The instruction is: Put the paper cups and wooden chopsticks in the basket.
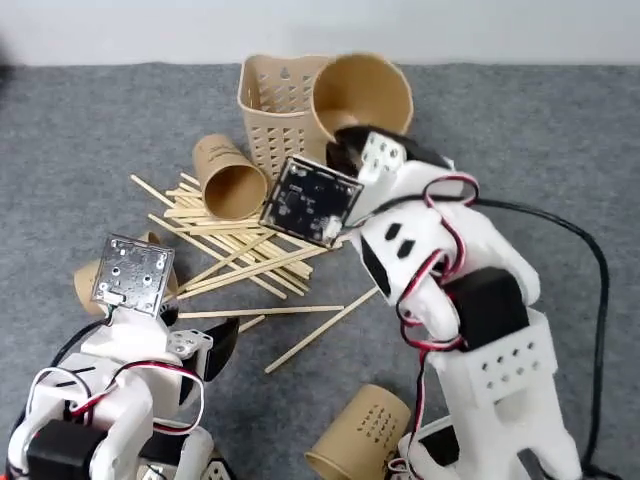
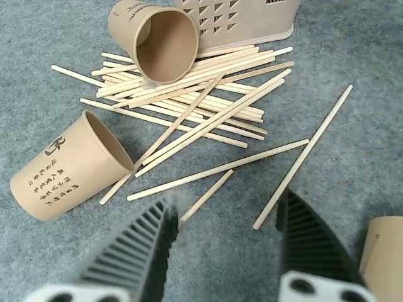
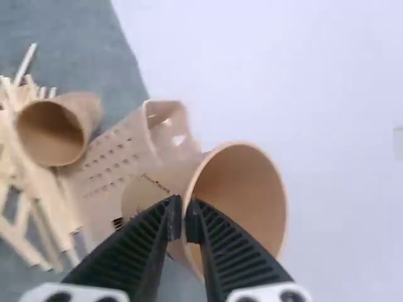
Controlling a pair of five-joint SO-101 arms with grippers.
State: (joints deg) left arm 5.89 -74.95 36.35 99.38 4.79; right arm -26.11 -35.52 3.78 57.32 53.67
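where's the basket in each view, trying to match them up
High view: basket at the back, middle, left of the held cup.
Left wrist view: basket past the chopsticks.
Right wrist view: basket behind the held cup.
Shared landmark: the lying cup, mouth open, right beside the basket.

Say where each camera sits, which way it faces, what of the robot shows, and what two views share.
High view: fixed above the table, looking down on the left arm, right arm, basket and scattered chopsticks.
Left wrist view: on the left arm, looking down between its open jaws at chopsticks and a tipped cup beside them.
Right wrist view: on the right arm, facing the basket past its jaws, shut on the held cup.
Shared: both wrist views show the cup on the chopsticks.
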